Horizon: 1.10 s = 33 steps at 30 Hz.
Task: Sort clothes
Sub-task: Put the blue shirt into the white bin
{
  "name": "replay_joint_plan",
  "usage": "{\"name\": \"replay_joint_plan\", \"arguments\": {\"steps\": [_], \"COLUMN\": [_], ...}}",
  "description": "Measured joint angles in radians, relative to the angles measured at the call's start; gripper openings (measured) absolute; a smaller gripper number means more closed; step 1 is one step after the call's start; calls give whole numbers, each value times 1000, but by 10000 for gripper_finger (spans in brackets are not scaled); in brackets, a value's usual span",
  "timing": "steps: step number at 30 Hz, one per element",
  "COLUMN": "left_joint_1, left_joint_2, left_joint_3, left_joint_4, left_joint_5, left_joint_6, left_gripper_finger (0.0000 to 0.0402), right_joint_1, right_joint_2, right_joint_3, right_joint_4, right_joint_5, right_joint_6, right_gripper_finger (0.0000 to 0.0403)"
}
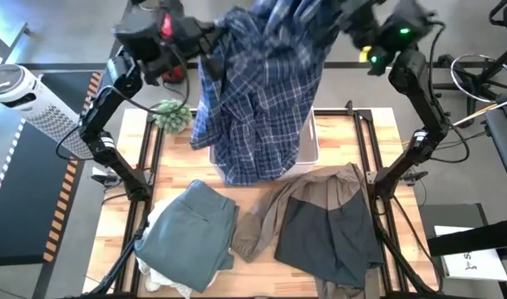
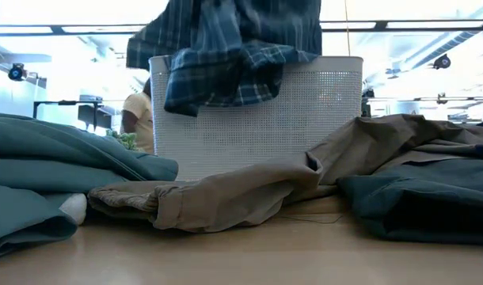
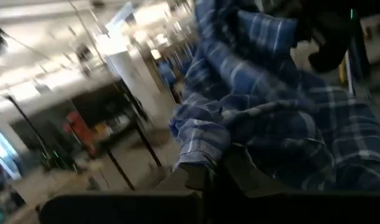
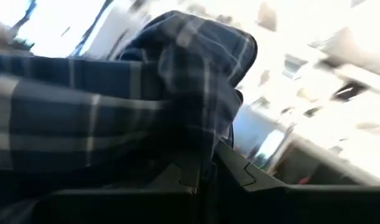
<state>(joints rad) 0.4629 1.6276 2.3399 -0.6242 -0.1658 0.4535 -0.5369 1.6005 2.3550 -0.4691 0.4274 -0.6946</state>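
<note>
Both wrist views are smeared by motion blur; ceiling lights beyond the plaid shirt point(image 3: 271, 124) are blown out to white glare. In the low view, backlight from bright overhead strips leaves the white bin point(image 2: 305, 119) in soft shade. The wooden table point(image 1: 253, 274) is evenly lit, with faint shadows.

A blue-white plaid shirt point(image 1: 262, 91) hangs lifted and spread over the bin, while the tan-grey piece point(image 1: 320, 220), grey-green piece point(image 1: 191, 232) and white piece point(image 1: 158, 278) lie crumpled on the worktop.
</note>
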Motion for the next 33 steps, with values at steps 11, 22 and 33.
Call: {"name": "replay_joint_plan", "arguments": {"steps": [11, 22, 33], "left_joint_1": [-5, -27, -74], "left_joint_2": [-1, -43, -230], "left_joint_3": [-215, -515, -867], "left_joint_4": [-166, -117, 75], "left_joint_5": [69, 194, 279], "left_joint_6": [-79, -98, -153], "left_gripper_finger": [0, 0, 0], "right_joint_1": [0, 2, 63], "right_joint_2": [5, 72, 62], "right_joint_3": [0, -10, -240], "right_joint_4": [-537, -811, -742], "right_joint_5": [-267, -402, -439], "right_joint_6": [255, 327, 339], "right_gripper_finger": [2, 2, 2]}}
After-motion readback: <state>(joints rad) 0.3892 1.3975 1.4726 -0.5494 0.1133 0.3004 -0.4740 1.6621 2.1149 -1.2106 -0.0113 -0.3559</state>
